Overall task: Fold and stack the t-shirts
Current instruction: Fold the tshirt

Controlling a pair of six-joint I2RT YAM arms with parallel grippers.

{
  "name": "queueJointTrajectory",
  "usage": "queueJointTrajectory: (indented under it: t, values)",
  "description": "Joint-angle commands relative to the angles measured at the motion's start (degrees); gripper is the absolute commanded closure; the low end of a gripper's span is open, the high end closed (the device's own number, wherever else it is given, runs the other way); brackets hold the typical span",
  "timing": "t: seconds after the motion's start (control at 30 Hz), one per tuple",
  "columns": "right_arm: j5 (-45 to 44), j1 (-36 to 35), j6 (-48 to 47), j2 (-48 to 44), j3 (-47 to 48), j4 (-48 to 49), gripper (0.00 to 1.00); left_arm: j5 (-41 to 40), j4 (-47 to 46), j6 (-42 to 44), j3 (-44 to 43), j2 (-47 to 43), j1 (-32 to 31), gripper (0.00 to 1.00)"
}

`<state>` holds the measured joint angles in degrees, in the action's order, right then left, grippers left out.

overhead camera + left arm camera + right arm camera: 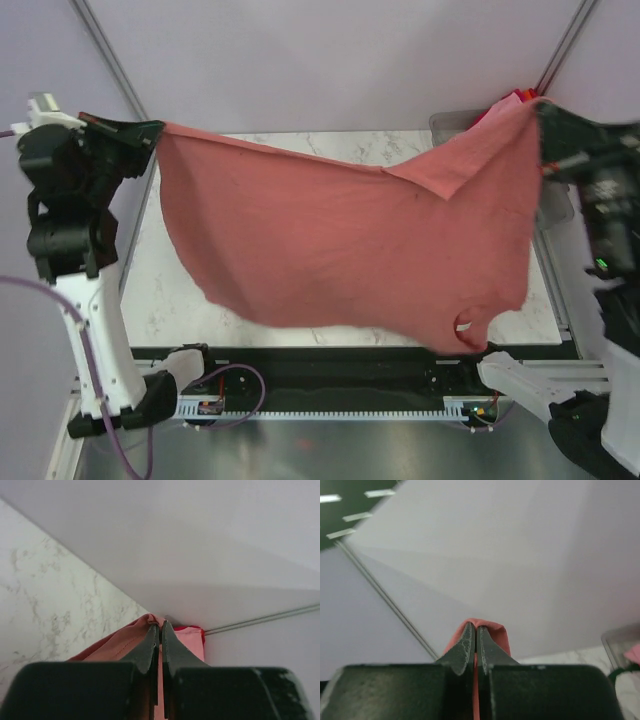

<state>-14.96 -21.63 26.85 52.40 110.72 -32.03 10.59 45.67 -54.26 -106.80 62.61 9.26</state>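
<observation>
The dusty brick-red t-shirt (340, 240) hangs spread out in the air above the marble table (180, 290), held by two upper corners. My left gripper (150, 133) is shut on its left corner; the left wrist view shows the cloth (125, 642) pinched between the closed fingers. My right gripper (540, 108) is shut on its right corner; the right wrist view shows cloth (497, 632) bunched over the fingertips. The neck hole hangs at the lower right. A bright red and a pink shirt (505, 102) peek out behind the right corner.
A clear grey plastic tub (455, 122) stands at the table's back right, mostly hidden behind the shirt; its rim shows in the right wrist view (620, 637). The arm bases and a cable rail (330, 405) run along the near edge.
</observation>
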Motion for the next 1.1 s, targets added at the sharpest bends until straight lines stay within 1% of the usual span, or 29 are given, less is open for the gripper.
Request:
queueJointTrajectory:
  t: [0.0,0.03,0.07,0.13,0.17,0.2,0.23,0.27,0.3,0.33,0.37,0.4,0.43,0.47,0.5,0.53,0.6,0.67,0.7,0.77,0.8,0.83,0.87,0.9,0.93,0.97,1.0,1.03,1.07]
  values:
    - [-4.02,0.09,3.73,12.7,-5.08,0.21,1.0,-1.72,0.48,-2.43,6.34,10.06,0.24,0.98]
    - [-4.02,0.09,3.47,14.81,-4.29,0.21,1.0,-1.28,-0.75,-3.04,7.3,11.38,0.24,0.98]
    - [-3.85,0.01,3.38,19.27,-1.67,0.21,1.0,-1.1,-1.37,-3.22,7.31,12.79,0.24,0.98]
    - [-1.31,0.79,3.03,24.04,2.46,0.21,1.0,-1.19,-2.69,-3.83,5.48,16.74,0.06,0.98]
    - [0.35,1.58,3.38,28.5,7.19,0.21,1.0,-0.84,-3.39,-3.92,3.99,18.06,0.15,0.98]
    - [4.29,3.15,4.17,30.72,9.76,0.13,1.0,0.82,-3.48,-3.92,-0.81,21.82,0.15,0.98]
    - [6.33,4.21,4.78,33.0,12.57,0.04,1.0,2.05,-3.4,-4.01,-3.82,23.77,0.15,0.98]
    - [8.35,5.27,6.62,37.38,18.42,-0.13,1.0,3.28,-3.39,-4.1,-7.33,25.7,0.23,0.98]
    - [10.89,7.63,7.77,39.68,21.79,-0.4,1.0,5.56,-3.39,-4.45,-15.02,30.07,0.24,0.98]
    - [14.75,9.04,8.91,41.88,25.22,-0.66,1.0,6.45,-3.31,-4.8,-19.02,32.12,0.15,0.98]
    - [18.0,10.19,11.01,45.65,31.08,-0.66,1.0,7.07,-3.48,-5.32,-22.88,34.4,0.15,0.98]
    - [19.43,12.29,11.9,47.25,33.49,-0.32,1.0,7.86,-3.57,-6.64,-30.06,38.16,0.23,0.98]
    - [21.1,13.27,13.04,48.48,35.34,2.04,1.0,8.3,-3.74,-7.08,-33.61,40.46,0.24,0.98]
    - [25.46,14.32,14.97,49.71,35.79,4.32,1.0,8.74,-5.49,-7.35,-36.6,42.23,0.32,0.98]
    - [27.33,16.16,15.85,49.9,35.54,6.35,1.0,9.09,-6.46,-7.44,-40.55,43.55,0.32,0.98]
    - [30.83,16.87,16.3,50.6,35.45,9.5,1.0,8.84,-7.43,-7.18,-40.94,44.95,0.41,0.98]
    - [32.01,18.02,15.87,51.13,35.54,10.06,1.0,7.35,-10.59,-6.12,-37.18,44.62,0.41,0.98]
    - [33.41,18.37,14.99,50.96,31.6,11.46,1.0,7.43,-14.88,-5.86,-31.22,42.6,0.41,0.98]
    - [33.94,18.46,14.55,50.87,29.84,11.9,1.0,8.3,-19.87,-5.77,-24.31,41.9,0.41,0.98]
    - [36.13,18.55,13.84,50.61,24.57,13.13,1.0,8.57,-22.89,-5.77,-18.29,40.41,0.24,0.98]
    - [36.75,18.46,13.67,50.26,22.37,13.48,1.0,9.09,-25.08,-5.33,-13.48,40.14,0.32,0.98]
    - [37.63,18.55,12.8,48.6,16.87,14.97,1.0,9.27,-25.54,-4.72,-11.43,39.79,0.32,0.98]
    - [38.25,18.55,12.61,47.28,13.33,16.2,1.0,9.27,-25.8,-3.32,-7.06,38.91,0.32,0.98]
    - [39.04,18.46,12.35,45.7,9.73,17.52,1.0,8.93,-26.07,-2.87,-4.58,38.21,0.24,0.98]
    - [39.22,18.55,11.91,42.12,2.39,20.23,1.0,8.66,-27.64,-2.35,-1.86,37.33,0.32,0.98]
    - [39.39,18.55,11.56,40.25,-0.99,21.12,1.0,8.4,-28.26,-1.65,0.87,35.06,0.32,0.98]
    - [39.05,18.46,11.03,38.49,-3.99,21.48,1.0,7.87,-28.44,-0.07,5.68,33.99,0.32,0.98]
    - [38.52,18.55,10.68,34.91,-9.5,21.48,1.0,7.35,-28.44,0.38,8.25,32.68,0.32,0.98]
    - [37.73,18.55,10.24,33.05,-12.43,21.22,1.0,6.64,-28.44,0.64,10.89,31.27,0.32,0.98]
